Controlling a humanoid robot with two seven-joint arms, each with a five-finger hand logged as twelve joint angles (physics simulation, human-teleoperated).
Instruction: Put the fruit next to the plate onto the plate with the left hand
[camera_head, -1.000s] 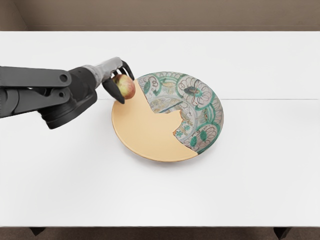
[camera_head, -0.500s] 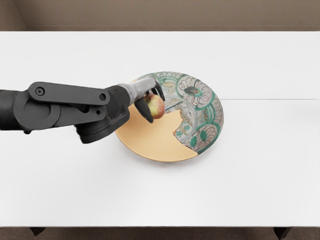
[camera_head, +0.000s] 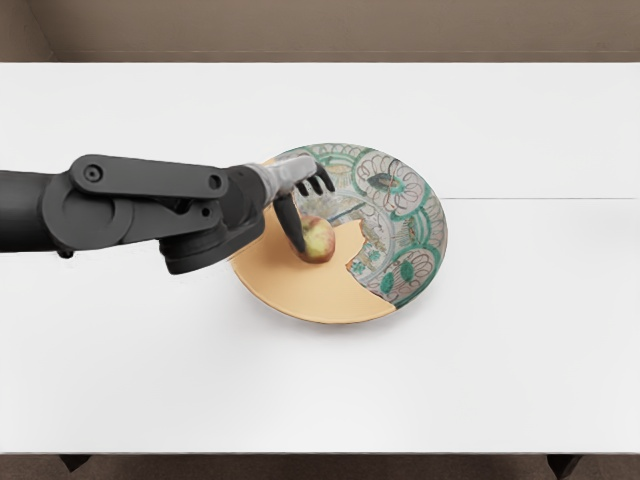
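Our left robot hand (camera_head: 301, 196) hangs over the plate (camera_head: 300, 292), above its left half, on an arm that comes in across the plate's left rim. The fingers (camera_head: 318, 183) are spread wide above the plate's painted part and grip nothing, as far as we can tell. The dark thumb points down just beside the fruit (camera_head: 320, 240); we cannot tell whether it touches the skin.

The fruit, a small red and yellow apple, sits near the middle of the plate, where the plain orange surface meets the green and white pattern. It looks to be resting on the plate and not carried.

We judge the main step done, since the fruit lies on the plate and no longer beside it. What seems left is lifting the hand clear of the plate without nudging the apple, which is round and could roll.

The white desk (camera_head: 500, 380) around the plate bears no label. We read no brand or writing anywhere; the plate shows only floral ornament.
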